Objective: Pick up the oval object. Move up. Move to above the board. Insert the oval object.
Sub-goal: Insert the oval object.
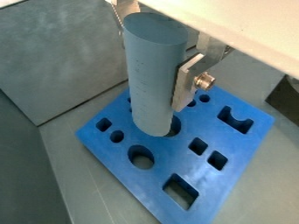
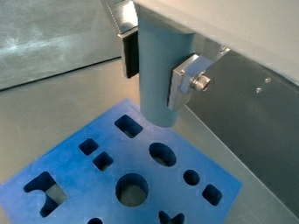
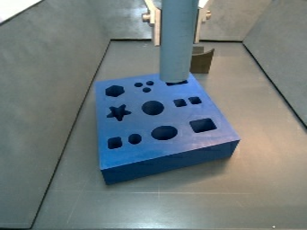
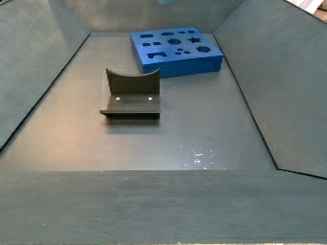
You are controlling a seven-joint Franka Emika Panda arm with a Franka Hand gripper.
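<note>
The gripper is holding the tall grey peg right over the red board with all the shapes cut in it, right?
Almost, but the board is bright blue, not red, as both side views show. The rest is right: the gripper is shut on the tall grey peg, holding it upright over the board, its lower end in the air well above the cut-out holes.

This is a robot test rig in a lab, not a home or shop. A bare grey metal trough with sloping sheet walls (image 4: 52, 86) encloses a flat grey floor (image 4: 192, 144). On that floor stand only a thick bright blue square board with shaped cut-out holes (image 4: 179, 50) and, near it, a dark L-shaped fixture on a base plate (image 4: 132, 96).
</note>
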